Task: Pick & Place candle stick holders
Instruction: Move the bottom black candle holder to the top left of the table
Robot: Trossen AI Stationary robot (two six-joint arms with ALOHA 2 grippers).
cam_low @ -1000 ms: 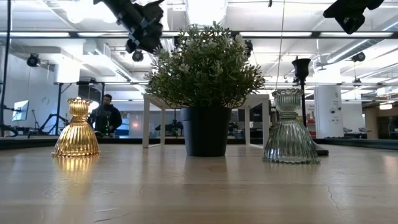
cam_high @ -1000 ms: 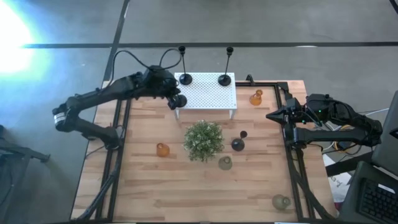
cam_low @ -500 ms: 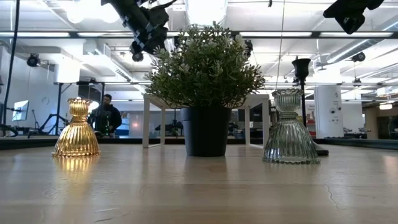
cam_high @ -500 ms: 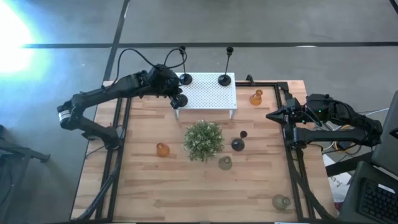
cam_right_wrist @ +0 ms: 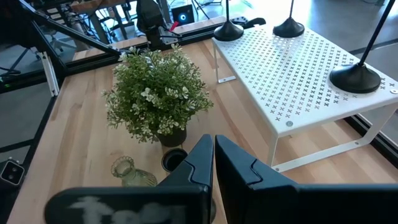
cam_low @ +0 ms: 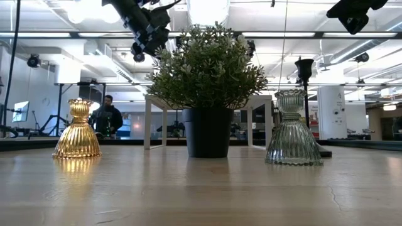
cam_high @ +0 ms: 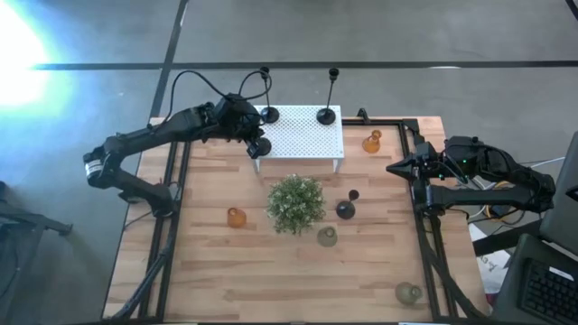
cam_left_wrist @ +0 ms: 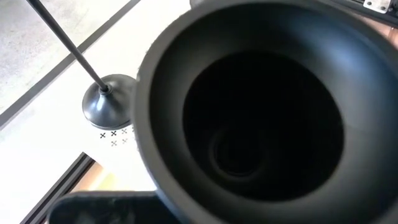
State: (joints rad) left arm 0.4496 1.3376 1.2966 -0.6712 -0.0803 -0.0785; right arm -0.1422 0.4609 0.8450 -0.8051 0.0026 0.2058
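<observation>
At the stand's 9 o'clock corner: left gripper (cam_high: 256,144) hangs over the white perforated metal stand (cam_high: 302,135) with a black thin-stemmed candle stick holder (cam_high: 260,146) clamped between its fingers; the left wrist view is nearly filled by that holder's open mouth (cam_left_wrist: 261,118).

- Change: over the last second the arm slid a little toward the stand, then almost nothing in the last half second. I read that as only a pause, holder still gripped.
- Tall thin black stem holder on a round base (cam_high: 269,114) stands just beside, at 12 o'clock of the gripper. Collision risk on descent.
- Right gripper (cam_high: 395,168) parked at the table's 3 o'clock edge, fingers pressed together, empty.
- Still on the table: amber ribbed glass holder (cam_high: 236,217) at 9 o'clock of the bushy green potted plant (cam_high: 295,202), clear-grey glass holder (cam_high: 327,236) at its 5 o'clock.
</observation>
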